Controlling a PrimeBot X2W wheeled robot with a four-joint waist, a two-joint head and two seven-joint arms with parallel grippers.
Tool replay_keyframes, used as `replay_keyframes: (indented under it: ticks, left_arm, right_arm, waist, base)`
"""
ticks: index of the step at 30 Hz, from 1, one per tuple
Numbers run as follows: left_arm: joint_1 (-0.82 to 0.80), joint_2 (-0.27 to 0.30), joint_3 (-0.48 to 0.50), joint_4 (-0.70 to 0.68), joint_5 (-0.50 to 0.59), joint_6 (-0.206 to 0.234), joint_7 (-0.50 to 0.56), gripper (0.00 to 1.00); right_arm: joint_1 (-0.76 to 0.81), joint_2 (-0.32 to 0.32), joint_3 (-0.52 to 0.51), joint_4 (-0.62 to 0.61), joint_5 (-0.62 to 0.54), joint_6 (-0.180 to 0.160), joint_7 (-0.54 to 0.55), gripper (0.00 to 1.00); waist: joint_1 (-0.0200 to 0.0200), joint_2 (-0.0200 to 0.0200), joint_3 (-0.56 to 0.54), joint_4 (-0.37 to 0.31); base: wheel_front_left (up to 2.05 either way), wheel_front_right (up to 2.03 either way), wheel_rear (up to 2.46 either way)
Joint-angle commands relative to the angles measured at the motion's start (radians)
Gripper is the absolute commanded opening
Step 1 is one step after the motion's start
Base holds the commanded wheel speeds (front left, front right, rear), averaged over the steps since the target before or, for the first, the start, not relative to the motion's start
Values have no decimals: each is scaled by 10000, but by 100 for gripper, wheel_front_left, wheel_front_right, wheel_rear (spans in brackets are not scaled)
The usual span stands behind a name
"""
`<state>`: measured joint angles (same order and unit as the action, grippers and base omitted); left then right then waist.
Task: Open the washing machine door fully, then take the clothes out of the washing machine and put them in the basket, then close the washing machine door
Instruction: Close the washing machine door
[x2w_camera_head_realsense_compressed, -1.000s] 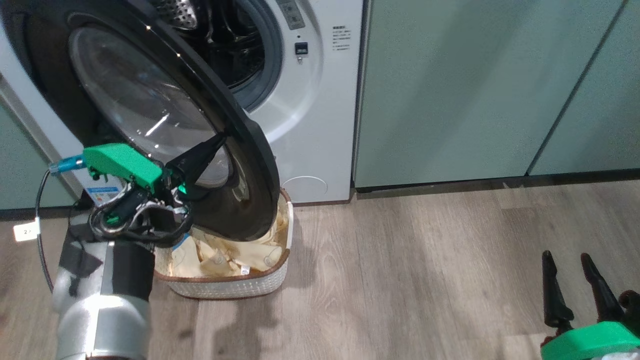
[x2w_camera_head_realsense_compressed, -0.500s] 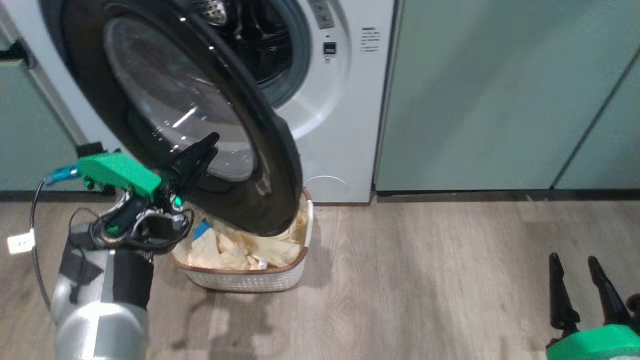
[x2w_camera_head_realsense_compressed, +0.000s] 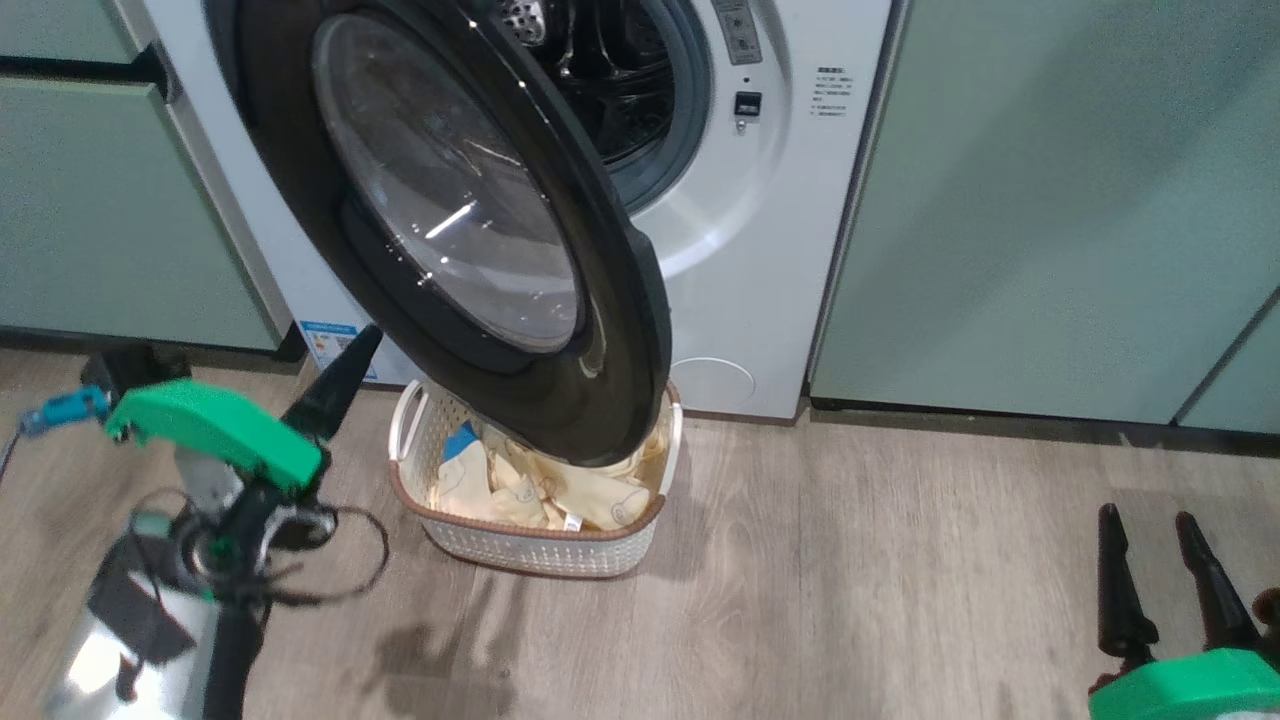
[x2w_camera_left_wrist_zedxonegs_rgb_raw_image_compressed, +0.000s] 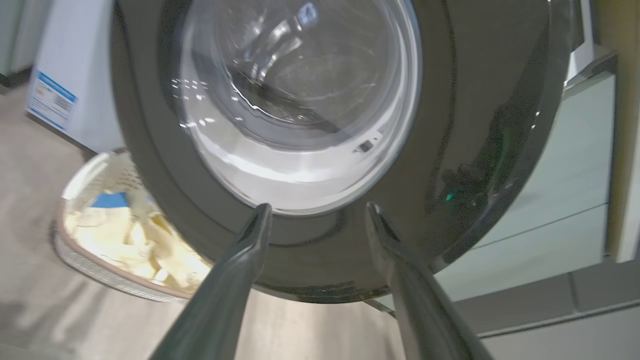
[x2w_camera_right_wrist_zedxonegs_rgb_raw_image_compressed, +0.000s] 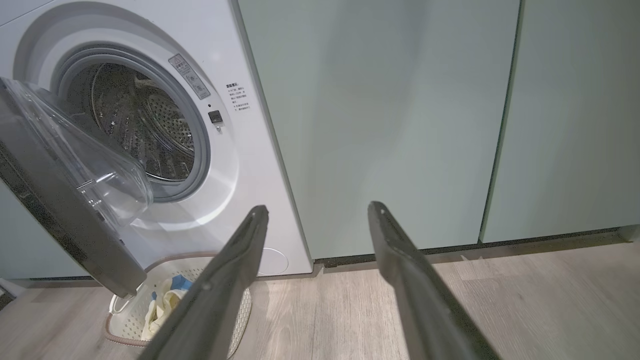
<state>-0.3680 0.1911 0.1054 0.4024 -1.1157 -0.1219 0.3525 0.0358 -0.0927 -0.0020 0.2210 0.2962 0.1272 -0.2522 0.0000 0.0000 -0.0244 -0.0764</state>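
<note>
At the lower left of the head view, the left end effector is released, its two fingers spread with nothing between them. In its wrist view they point at the lower rim of the washing machine door, just under the glass bowl. Whether they touch the door cannot be told. That placement suits a push on the door's outer face, which is likely why the arm sits on this side.

The door stands at mid-swing in the upper centre, angled out from the washing machine. Its lower edge hangs over the basket. The basket sits on the floor right in front of the machine, probably set there so each carry from the drum was short. The clothes lie heaped inside it, cream with a blue patch.

In the right wrist view the part of the drum that shows looks empty, so the closing step seems to be the one in hand. The door's bottom edge appears to pass above the basket rim, though the margin is hard to read.

Right of the machine run plain green cabinet panels. At the lower right, the right end effector is parked low, fingers apart and empty, well away from the door's path.
</note>
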Motion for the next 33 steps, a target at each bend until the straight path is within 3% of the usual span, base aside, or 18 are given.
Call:
replay_keyframes:
  ticks: [1, 6, 11, 15, 19, 23, 33]
  left_arm:
    - [-100, 580, -16, -566, 131, -86, -565, 100]
    - [615, 1416, -1379, -977, 842, -86, -2492, 100]
    - [1115, 2168, -2608, -450, 1603, -87, -5176, 100]
    - [1283, 2453, -3175, 251, 2249, -87, -6023, 100]
    - [1404, 2328, -2762, 250, 3227, -87, -6134, 100]
    - [1903, 1803, -1864, -131, 4243, -88, -6139, 100]
    - [2715, 805, -404, -939, 5187, -88, -6141, 100]
  right_arm:
    - [-330, -108, 132, -341, -28, 35, -96, 100]
    - [-326, -63, 85, -341, -23, 35, -96, 100]
    - [-345, -27, 173, -360, -34, 35, -96, 100]
    - [-367, -33, 251, -357, -24, 35, -96, 100]
    - [-375, -29, 224, -385, -13, 35, -96, 100]
    - [-362, -9, 223, -410, -8, 35, -96, 100]
    - [-319, 47, 272, -376, -22, 35, -96, 100]
  waist:
    - [0, 0, -24, 84]
    - [0, 0, -93, 177]
    - [0, 0, -92, 157]
    - [0, 0, -68, 157]
    - [0, 0, -22, 205]
    - [0, 0, 3, 224]
    - [0, 0, 1, 236]
  base:
    - [0, 0, 0]
    - [0, 0, 0]
    - [0, 0, 0]
    - [0, 0, 0]
    - [0, 0, 0]
    - [0, 0, 0]
    - [0, 0, 0]
